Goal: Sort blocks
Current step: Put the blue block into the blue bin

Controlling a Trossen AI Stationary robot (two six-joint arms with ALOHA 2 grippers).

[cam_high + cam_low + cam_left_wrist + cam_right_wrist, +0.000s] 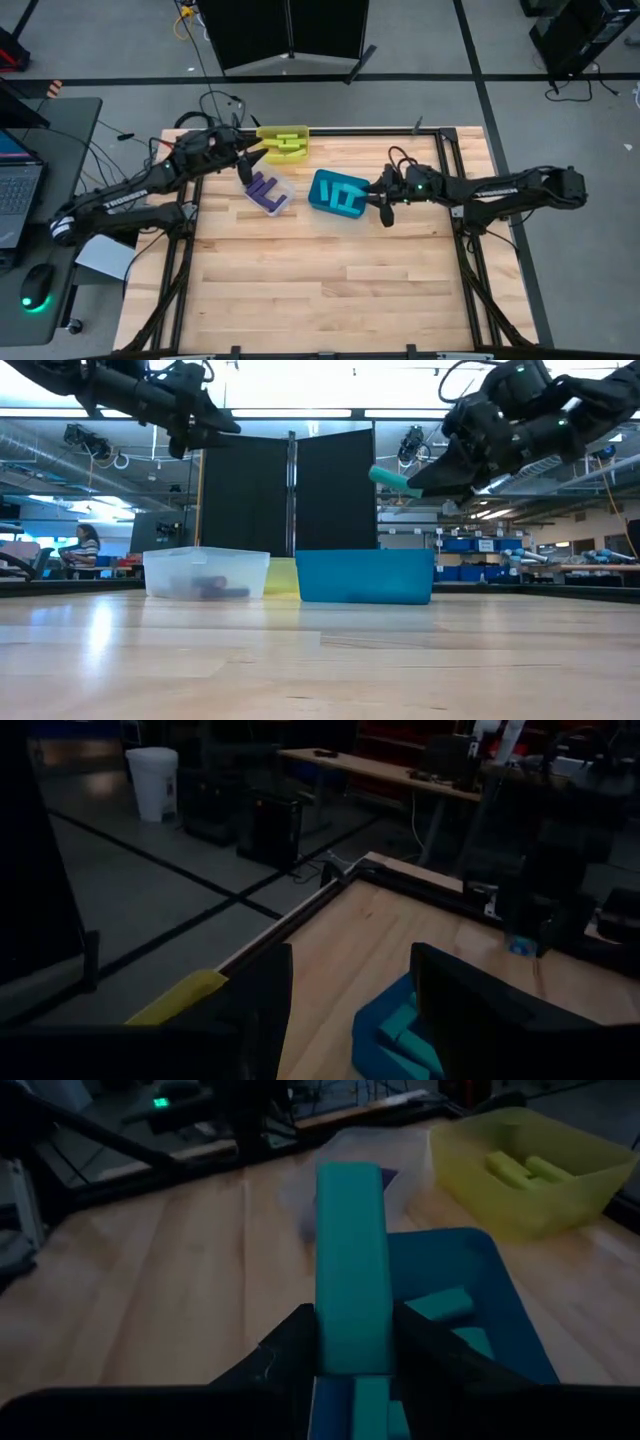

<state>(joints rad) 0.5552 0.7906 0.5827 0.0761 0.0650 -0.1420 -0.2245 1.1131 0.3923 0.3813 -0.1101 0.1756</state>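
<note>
While the left pincer (262,153) waits open above the far bins, the right pincer (352,1342) clamps a cyan block (350,1270) over the teal bin (510,1320); releasing it comes next.

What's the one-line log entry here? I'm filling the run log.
right pincer: holds cyan block over teal bin | left pincer: open, empty, near yellow bin

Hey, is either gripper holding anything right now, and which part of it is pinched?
The right gripper pinches a cyan block by one end, above the teal bin. The left gripper is open and empty.
</note>
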